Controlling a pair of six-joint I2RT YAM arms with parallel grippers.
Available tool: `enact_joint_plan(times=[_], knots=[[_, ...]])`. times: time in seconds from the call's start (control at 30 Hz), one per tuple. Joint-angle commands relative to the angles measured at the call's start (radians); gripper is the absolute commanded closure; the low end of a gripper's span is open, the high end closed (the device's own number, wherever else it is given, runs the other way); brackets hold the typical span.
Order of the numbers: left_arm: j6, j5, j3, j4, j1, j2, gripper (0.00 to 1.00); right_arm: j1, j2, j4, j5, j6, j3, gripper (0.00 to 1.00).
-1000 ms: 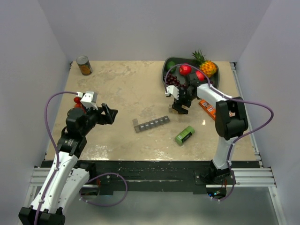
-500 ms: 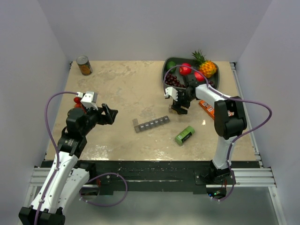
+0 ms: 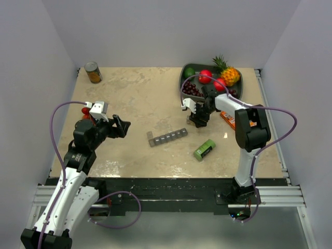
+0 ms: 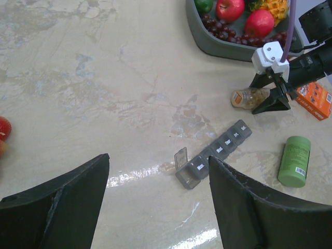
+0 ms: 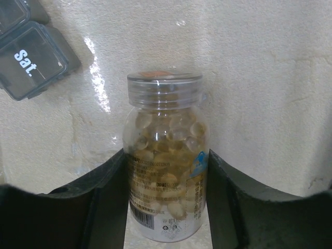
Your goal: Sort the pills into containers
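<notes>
My right gripper [image 3: 199, 120] pinches the clear bottle [image 5: 165, 129] lying on the table [image 4: 104, 78], amber pills [image 5: 171, 161] packed inside. The grey organizer [image 4: 218, 150] sits near its cap, one end lid [image 4: 181, 157] flipped up, the others closed. My left gripper [image 4: 158, 161] hangs wide open.

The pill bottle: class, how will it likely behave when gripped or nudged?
The pill bottle is a smooth cylinder lying on its side, so it would probably roll if nudged. Its clear plastic looks rigid but slick, so it might slip in the right gripper. Packed with pills, it is likely weighty for its size.
</notes>
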State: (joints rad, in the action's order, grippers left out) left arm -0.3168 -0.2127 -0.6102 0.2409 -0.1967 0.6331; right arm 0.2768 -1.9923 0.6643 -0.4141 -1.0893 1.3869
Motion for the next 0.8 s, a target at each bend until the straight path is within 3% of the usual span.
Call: enact_joint_plan(times=[0.0, 0.03, 0.23, 0.37, 0.77], knots=[[0.025, -0.013, 0.0, -0.048, 0.006, -0.001, 0.19, 0.005, 0.012, -0.008, -0.02, 0.017, -0.017, 0.57], [0.025, -0.013, 0.0, -0.048, 0.006, -0.001, 0.19, 0.005, 0.013, -0.008, -0.02, 0.02, -0.017, 0.63], [0.025, -0.013, 0.001, -0.049, 0.006, -0.001, 0.19, 0.007, 0.035, -0.023, -0.032, 0.057, -0.028, 0.78], [0.025, -0.014, 0.001, -0.051, 0.006, -0.003, 0.19, 0.006, 0.053, -0.028, -0.041, 0.097, -0.028, 0.94], [0.024, -0.021, 0.0, -0.051, 0.006, -0.001, 0.18, 0.004, 0.148, -0.015, -0.103, 0.192, -0.026, 0.98]])
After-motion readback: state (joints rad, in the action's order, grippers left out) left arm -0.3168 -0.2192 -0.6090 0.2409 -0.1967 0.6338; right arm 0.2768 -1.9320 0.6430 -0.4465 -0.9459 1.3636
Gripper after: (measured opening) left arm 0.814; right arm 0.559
